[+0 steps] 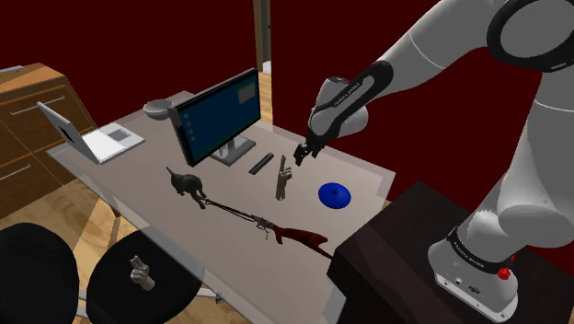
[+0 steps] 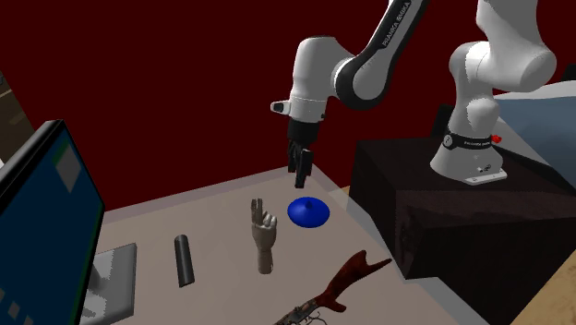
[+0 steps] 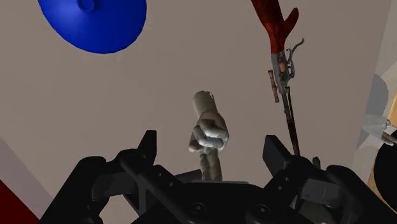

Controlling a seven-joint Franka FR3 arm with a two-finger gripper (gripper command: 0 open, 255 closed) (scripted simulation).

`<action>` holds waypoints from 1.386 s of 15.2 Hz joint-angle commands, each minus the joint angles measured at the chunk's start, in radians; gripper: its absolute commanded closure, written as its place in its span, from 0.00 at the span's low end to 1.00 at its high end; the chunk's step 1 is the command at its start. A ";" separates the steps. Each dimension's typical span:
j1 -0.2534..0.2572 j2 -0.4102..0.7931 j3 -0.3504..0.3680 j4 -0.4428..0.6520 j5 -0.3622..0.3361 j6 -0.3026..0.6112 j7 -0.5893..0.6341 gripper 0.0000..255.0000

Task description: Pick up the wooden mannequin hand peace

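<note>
Hovering over the wooden hand [image 2: 265, 236], well inside the table [image 2: 210, 209] edges, the gripper [image 2: 299, 170] was spread apart; straddling seemed intended.

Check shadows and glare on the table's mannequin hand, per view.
Shoulder view: dim flat light, mannequin hand reads dark, no glare. Second exterior view: brighter, evenly lit, no clear cast shadow. Wrist view: hand sharp inside the open gripper, fist partly shaded.

From its stand [image 1: 391, 237], my white arm [image 1: 432, 46] arches high and bends over past the stand's far edge, wrist angled downward. The black gripper [image 1: 304, 152] points down, below the stand's top (fingers [image 3: 147, 143] spread apart, clasping nothing).
</note>
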 commanded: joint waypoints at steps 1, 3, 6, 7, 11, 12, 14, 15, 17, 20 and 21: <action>0.001 0.080 0.008 0.058 0.005 0.028 -0.010 0.00; 0.005 0.160 0.015 0.117 0.005 0.053 -0.015 0.00; 0.014 0.278 0.021 0.214 0.001 0.080 -0.017 0.00; 0.018 0.318 0.022 0.250 -0.002 0.087 -0.017 0.00; 0.017 0.384 0.029 0.289 0.000 0.115 -0.025 0.00; 0.015 0.397 0.031 0.294 0.001 0.123 -0.028 0.00; 0.012 0.423 0.035 0.305 0.003 0.138 -0.032 0.00; 0.011 0.436 0.037 0.311 0.003 0.146 -0.035 0.00; 0.010 0.444 0.038 0.314 0.004 0.150 -0.036 0.00; 0.010 0.446 0.038 0.317 0.004 0.150 -0.035 1.00; 0.010 0.446 0.038 0.316 0.004 0.151 -0.036 1.00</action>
